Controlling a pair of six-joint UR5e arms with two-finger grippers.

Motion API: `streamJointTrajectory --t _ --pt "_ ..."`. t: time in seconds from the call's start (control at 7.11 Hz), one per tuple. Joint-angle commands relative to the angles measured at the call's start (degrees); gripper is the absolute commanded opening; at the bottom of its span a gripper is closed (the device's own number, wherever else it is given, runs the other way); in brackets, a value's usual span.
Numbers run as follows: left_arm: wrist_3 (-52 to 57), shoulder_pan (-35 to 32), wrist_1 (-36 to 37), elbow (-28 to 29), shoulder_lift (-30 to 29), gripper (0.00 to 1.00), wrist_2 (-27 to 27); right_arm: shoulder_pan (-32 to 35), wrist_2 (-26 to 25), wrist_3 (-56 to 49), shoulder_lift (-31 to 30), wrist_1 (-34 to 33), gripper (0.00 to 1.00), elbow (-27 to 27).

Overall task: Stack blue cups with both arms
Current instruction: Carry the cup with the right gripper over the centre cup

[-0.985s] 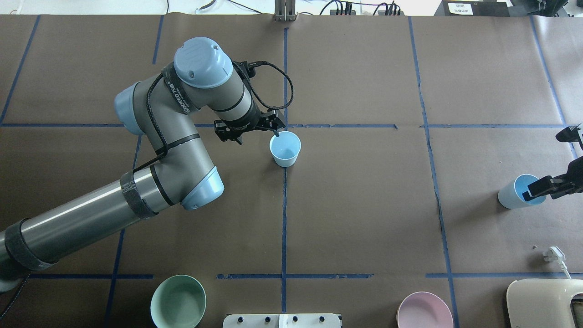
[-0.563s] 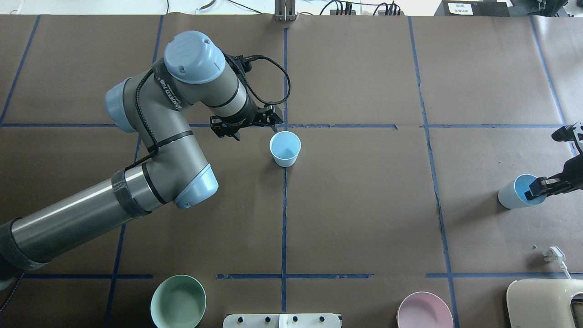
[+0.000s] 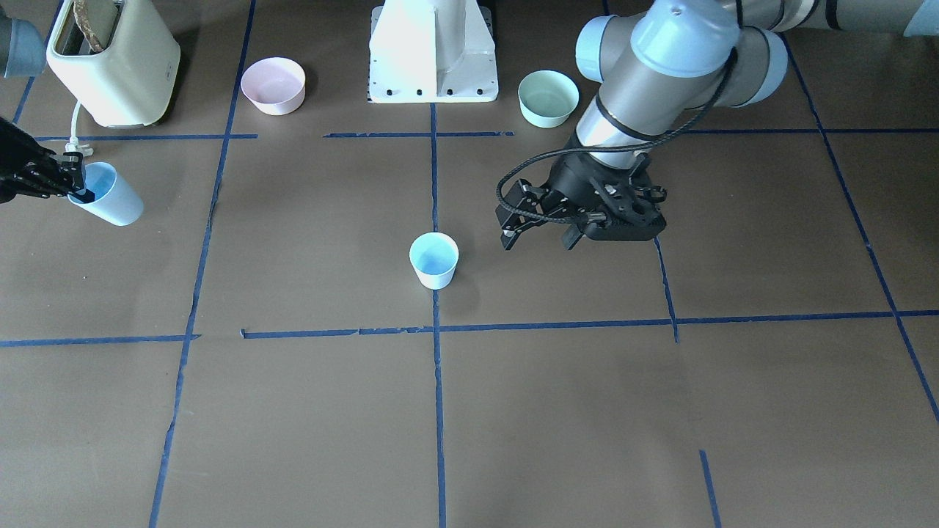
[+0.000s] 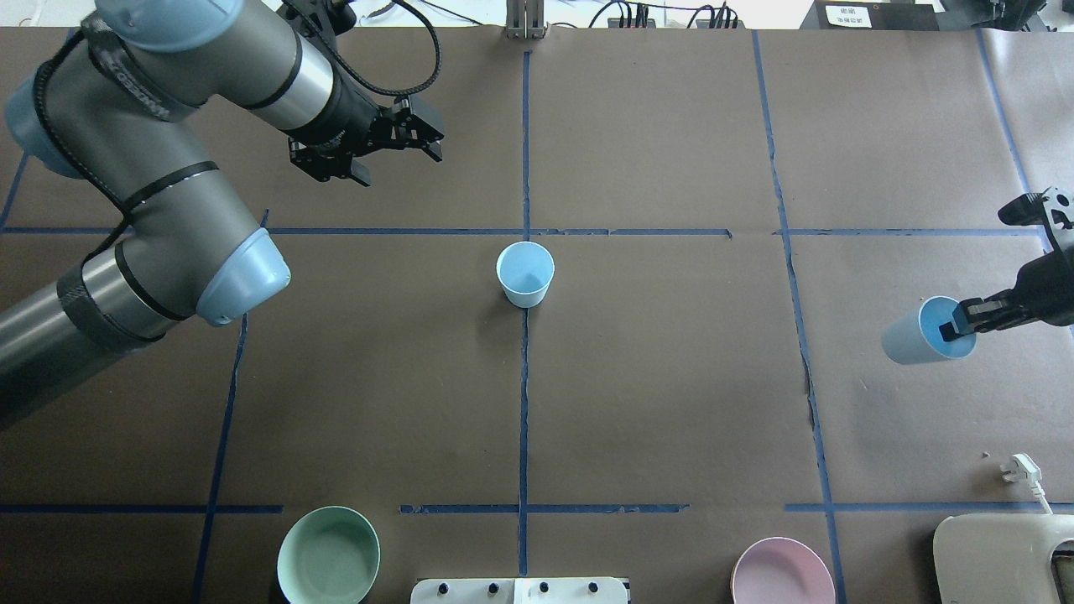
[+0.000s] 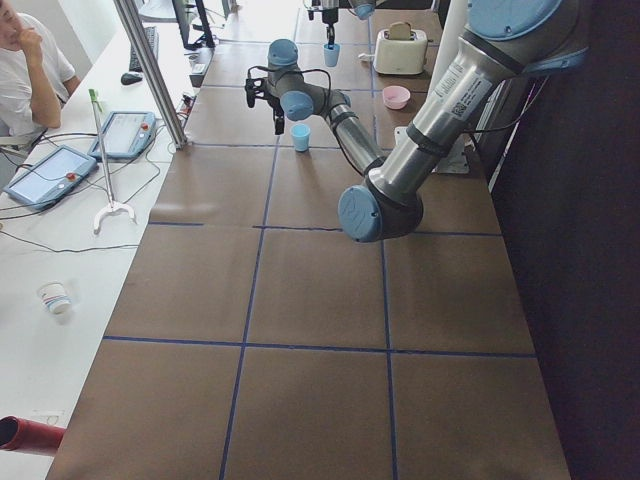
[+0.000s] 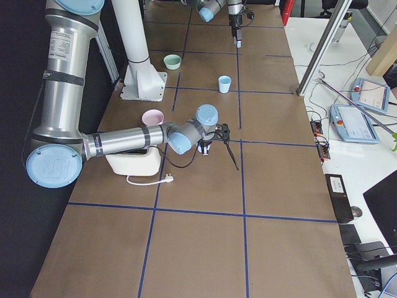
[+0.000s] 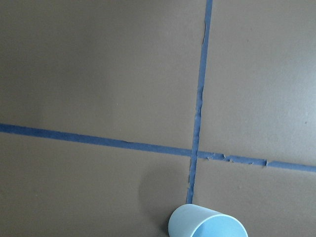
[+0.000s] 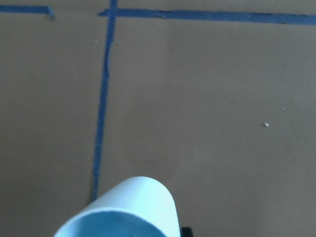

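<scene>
One cup (image 4: pixel 525 273) on taped table (image 4: pixel 671 403), left jaws released — right jaws grasping tilted cup (image 4: pixel 910 344)

2 silver-grey arms (image 4: pixel 180 197), light blue joint caps (image 4: pixel 243 277), black cables (image 3: pixel 528 166)

A mint-green bowl (image 3: pixel 548 98) and a pink bowl (image 3: pixel 273 86) flank the white pedestal (image 3: pixel 433 59), a cream toaster (image 3: pixel 125 73) near the pink one.
</scene>
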Motion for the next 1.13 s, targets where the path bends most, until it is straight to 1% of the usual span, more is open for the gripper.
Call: streamJointTrajectory --t 0.0,0.14,0.28,0.42,0.56,0.7,0.99 --pt "0.1 -1.5 0.0 -4.1 3.6 1.00 -2.2 -5.3 -0.3 13.9 16.4 -11.2 0.00 2.4" --pt "0.1 -1.5 0.1 -4.2 3.7 1.00 -2.1 -8.3 -0.8 16.9 27.5 -21.2 0.00 0.7" --pt "0.1 -1.5 0.0 -4.0 3.7 1.00 -2.0 -12.0 -4.7 17.1 37.4 -29.3 0.00 -2.4" --pt "0.2 -1.4 -0.1 -3.7 3.7 1.00 -1.9 -14.0 -8.0 21.8 45.0 -30.7 0.00 -7.8" --pt "0.1 -1.4 -0.2 -3.5 3.6 1.00 -1.9 -15.2 -9.0 24.5 49.4 -30.7 0.00 -11.7" --pt "0.2 -1.3 -0.2 -3.3 3.6 1.00 -1.9 -16.8 -13.3 25.2 51.6 -31.1 0.00 -13.3" --pt "0.2 -1.3 -0.2 -3.1 3.6 1.00 -1.8 -18.4 -16.3 25.9 52.2 -31.2 0.00 -14.0"
